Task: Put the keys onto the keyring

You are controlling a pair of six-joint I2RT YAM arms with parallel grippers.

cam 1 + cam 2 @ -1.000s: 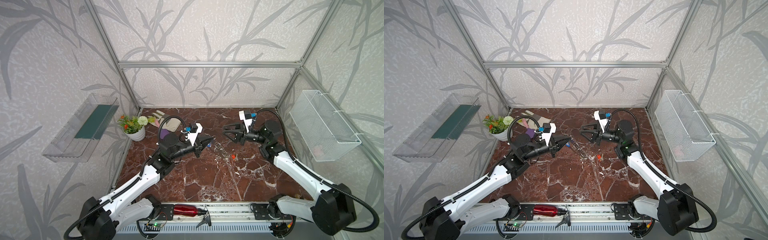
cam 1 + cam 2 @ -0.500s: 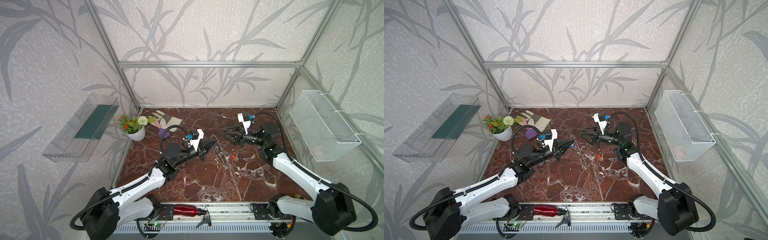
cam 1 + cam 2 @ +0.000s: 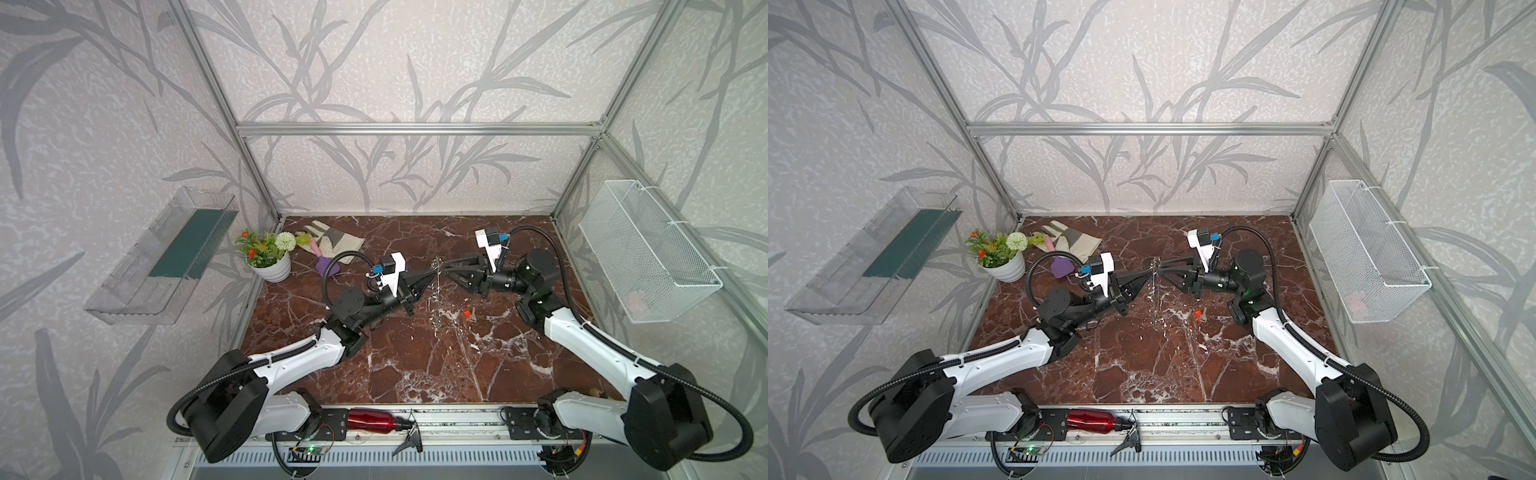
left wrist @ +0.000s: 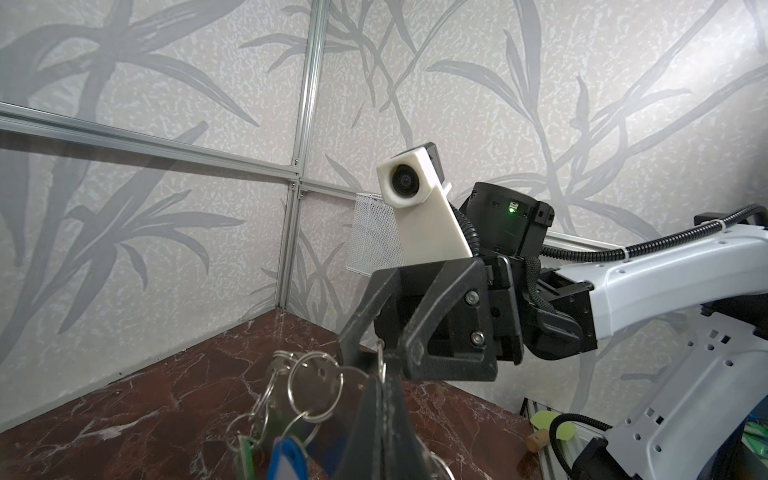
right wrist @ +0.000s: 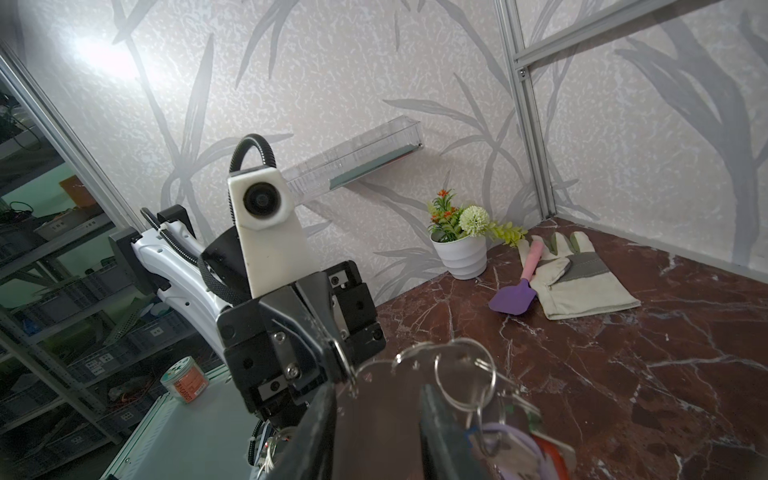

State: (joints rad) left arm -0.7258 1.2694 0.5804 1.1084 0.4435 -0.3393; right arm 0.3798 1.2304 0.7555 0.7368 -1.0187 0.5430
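Note:
The keyring [image 3: 436,291] hangs in mid-air over the middle of the table, seen in both top views, its chain of rings [image 3: 1155,291] dangling. My left gripper [image 3: 433,273] is shut on a split ring at the grey plate's [image 4: 309,384] edge. Keys with green [image 4: 243,453] and blue [image 4: 286,457] tags hang from the rings. My right gripper [image 3: 447,272] faces it tip to tip. Its fingers [image 5: 440,432] stand apart on either side of the plate [image 5: 376,415]; I cannot tell whether they touch it. A red-orange key [image 3: 468,313] lies loose on the table.
A white flower pot [image 3: 270,259], a work glove [image 3: 332,241] and a purple spatula [image 3: 328,266] sit at the back left. A wire basket [image 3: 648,253] hangs on the right wall, a clear shelf [image 3: 166,257] on the left. A red bottle [image 3: 370,419] lies on the front rail.
My left gripper has turned the hanging keyring and carried it right, towards the right gripper. The right gripper has stayed nearly in place and its jaws have narrowed.

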